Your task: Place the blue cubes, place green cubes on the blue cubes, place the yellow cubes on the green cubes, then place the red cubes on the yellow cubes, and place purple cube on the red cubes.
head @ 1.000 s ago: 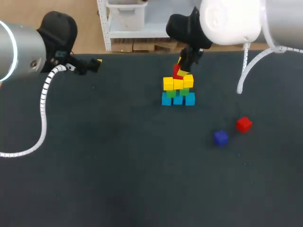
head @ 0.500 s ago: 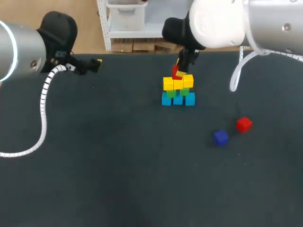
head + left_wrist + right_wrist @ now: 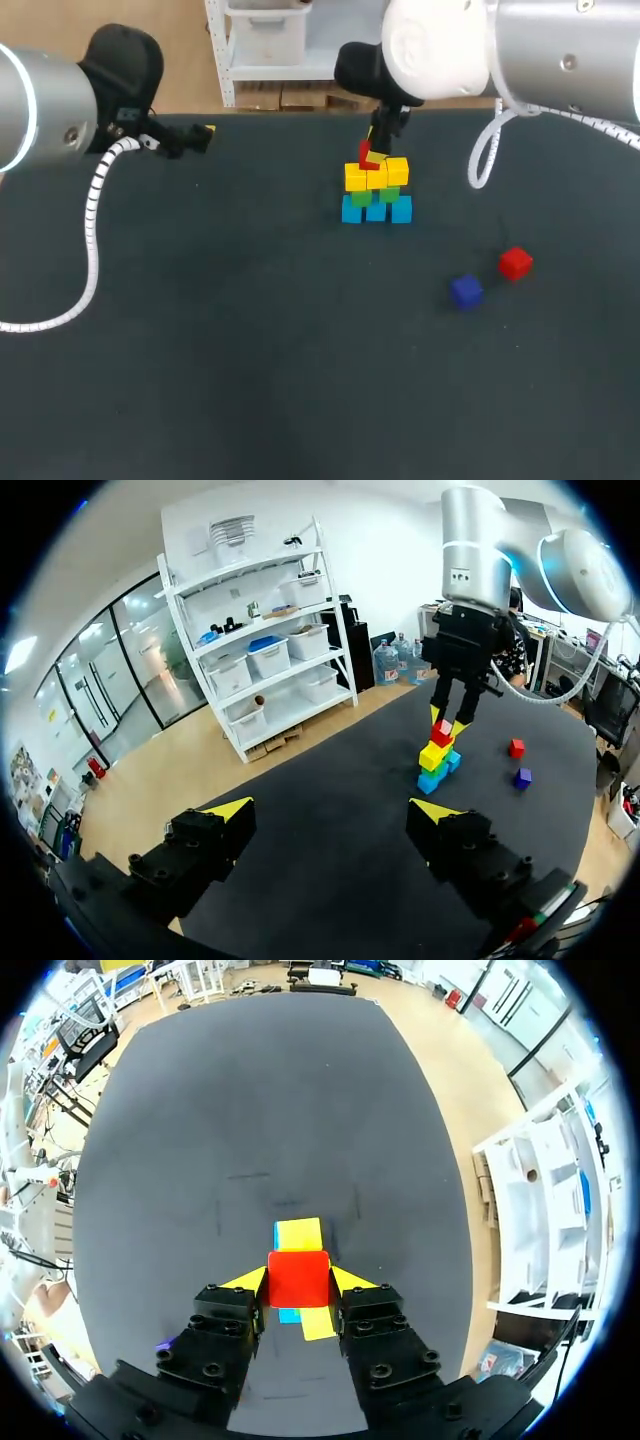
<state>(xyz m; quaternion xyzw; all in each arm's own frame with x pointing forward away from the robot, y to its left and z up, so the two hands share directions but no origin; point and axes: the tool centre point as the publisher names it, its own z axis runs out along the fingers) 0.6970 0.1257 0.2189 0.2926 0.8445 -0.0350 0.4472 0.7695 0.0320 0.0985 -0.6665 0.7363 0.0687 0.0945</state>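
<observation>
Right gripper point(image 3: 299, 1281) is clenching a red cube point(image 3: 366, 156) just over the yellow cubes point(image 3: 376, 175), apparently starting the red layer; next it is likely needing a level, gentle lowering before letting go. Left gripper point(image 3: 330, 818) is hanging released, well apart

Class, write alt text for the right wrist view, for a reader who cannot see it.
The right tool grips a red cube from both sides, over the yellow cubes of a stack. A sliver of blue cube shows beneath, and the dark table stretches ahead.
</observation>
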